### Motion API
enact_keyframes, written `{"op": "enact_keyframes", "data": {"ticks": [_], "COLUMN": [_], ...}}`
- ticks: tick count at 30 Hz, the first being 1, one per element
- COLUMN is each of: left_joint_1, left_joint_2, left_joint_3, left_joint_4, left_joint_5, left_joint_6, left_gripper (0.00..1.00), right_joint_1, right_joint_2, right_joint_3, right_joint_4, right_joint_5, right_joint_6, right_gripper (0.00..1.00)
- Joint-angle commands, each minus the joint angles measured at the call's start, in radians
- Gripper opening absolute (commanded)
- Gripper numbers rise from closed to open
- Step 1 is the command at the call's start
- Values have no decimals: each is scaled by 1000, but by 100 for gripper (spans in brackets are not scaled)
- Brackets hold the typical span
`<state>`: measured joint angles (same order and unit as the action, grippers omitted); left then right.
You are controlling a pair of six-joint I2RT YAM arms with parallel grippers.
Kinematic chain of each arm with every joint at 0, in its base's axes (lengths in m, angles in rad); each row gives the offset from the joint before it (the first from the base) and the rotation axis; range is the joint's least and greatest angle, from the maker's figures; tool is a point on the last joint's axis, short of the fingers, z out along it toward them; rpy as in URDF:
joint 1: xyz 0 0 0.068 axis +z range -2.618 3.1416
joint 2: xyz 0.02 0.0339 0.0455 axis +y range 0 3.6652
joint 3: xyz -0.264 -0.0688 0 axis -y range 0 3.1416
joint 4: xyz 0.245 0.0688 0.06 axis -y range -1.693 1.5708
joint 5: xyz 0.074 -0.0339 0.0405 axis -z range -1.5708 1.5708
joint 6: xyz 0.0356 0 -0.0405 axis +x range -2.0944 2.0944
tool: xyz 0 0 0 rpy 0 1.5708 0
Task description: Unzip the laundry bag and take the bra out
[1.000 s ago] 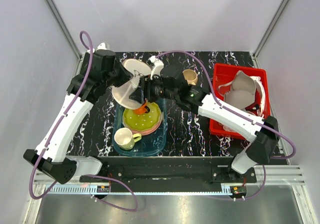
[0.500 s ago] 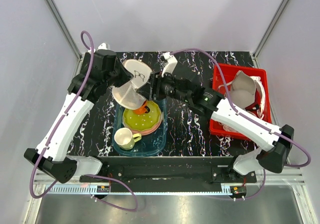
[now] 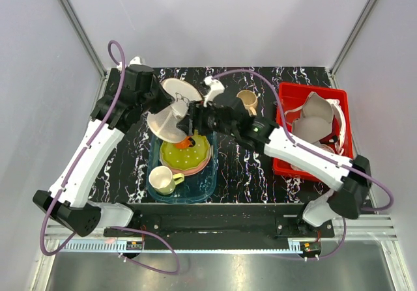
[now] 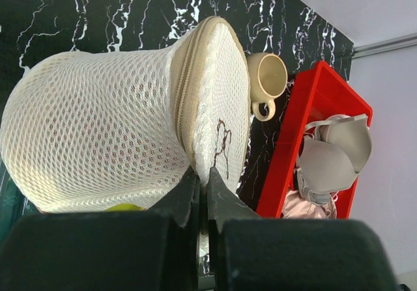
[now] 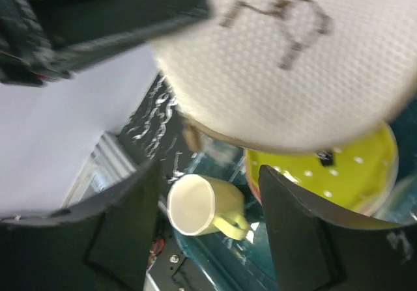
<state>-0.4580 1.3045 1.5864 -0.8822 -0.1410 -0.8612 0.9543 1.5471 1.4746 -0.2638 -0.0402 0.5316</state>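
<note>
The laundry bag (image 3: 171,112) is an off-white mesh pouch held in the air above the tray, its two halves spread apart and the black drawing on the upper face (image 3: 184,96). My left gripper (image 3: 163,102) is shut on its rim near the zipper seam (image 4: 203,177). A bit of an orange thing on the green plate shows below the bag's lower edge. My right gripper (image 3: 194,118) is open and empty just right of the bag. In the right wrist view the drawn face (image 5: 287,63) fills the top above the open gripper (image 5: 208,219).
A blue tray (image 3: 203,180) under the bag holds a green plate (image 3: 186,153) on a pink plate, and a yellow mug (image 3: 163,180). A beige cup (image 3: 247,99) stands at the back. A red bin (image 3: 284,102) at the right holds a grey-beige bra (image 3: 316,118).
My right gripper drew back to the right from the bag, then moved left to it again. My left gripper kept hold of the bag, which barely moved.
</note>
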Motion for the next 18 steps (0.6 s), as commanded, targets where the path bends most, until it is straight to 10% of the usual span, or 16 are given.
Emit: {"op": "enact_keyframes", "data": {"ticks": [1,10,18], "left_joint_1": [-4,-4,-4], "left_joint_2": [-45,-70,-91], "left_joint_3": [-23,-81,-108], "left_joint_4": [52,89,109], "left_joint_5": [-45,-23,0], "left_joint_6": [-24,-101,-127], "left_gripper": [0,0,0], "right_joint_1": [-58,-316,-335], "right_joint_2": [-200,-179,62], "right_joint_3": [-189,-528,-502], "right_joint_4": [145,687,1098], "right_joint_5": [179,-282,-484], "right_joint_6": [187,723,996], "right_gripper": [74,81,73]}}
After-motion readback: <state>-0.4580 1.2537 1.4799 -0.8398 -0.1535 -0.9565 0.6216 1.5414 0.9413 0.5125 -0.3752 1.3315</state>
